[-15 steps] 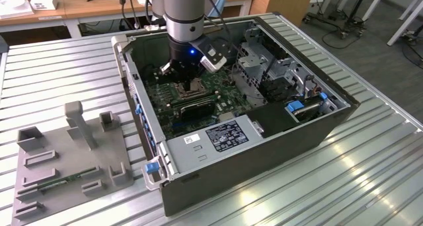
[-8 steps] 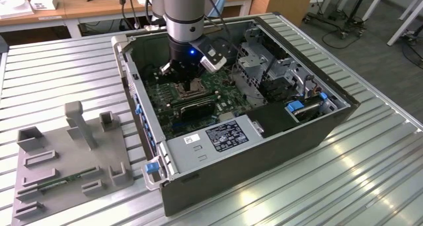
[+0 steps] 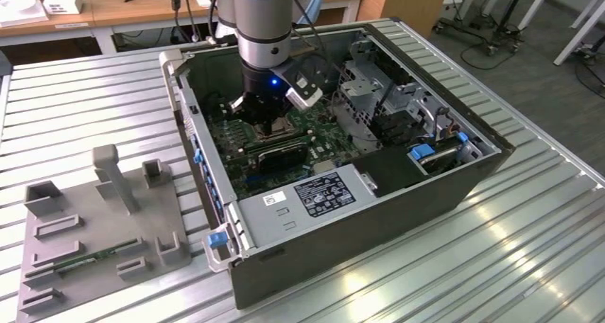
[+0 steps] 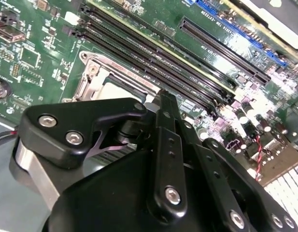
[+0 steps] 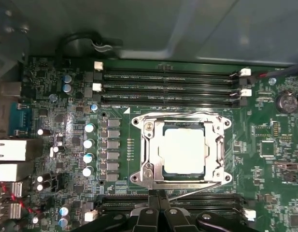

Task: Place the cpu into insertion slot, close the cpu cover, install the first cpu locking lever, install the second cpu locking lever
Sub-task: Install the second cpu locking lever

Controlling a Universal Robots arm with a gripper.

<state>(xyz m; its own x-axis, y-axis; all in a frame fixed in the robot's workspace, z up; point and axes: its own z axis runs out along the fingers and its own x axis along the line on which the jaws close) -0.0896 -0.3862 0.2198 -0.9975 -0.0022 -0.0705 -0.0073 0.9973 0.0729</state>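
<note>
Hand [image 5: 158, 195] (pointing straight down) beside cpu cover [image 5: 183, 147].

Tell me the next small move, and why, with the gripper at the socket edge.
Probably press the thin wire locking lever down toward the board. The silvery square cpu already sits in the socket, the silver windowed cover lies flat over it, and the shut black gripper sits at that lever, which looks unlatched.

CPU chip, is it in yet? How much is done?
The cpu sits in the insertion slot and the cpu cover lies down over it. The gripper is at the socket's edge, by a slanted locking lever that looks unlatched, so the levers seem left.
</note>
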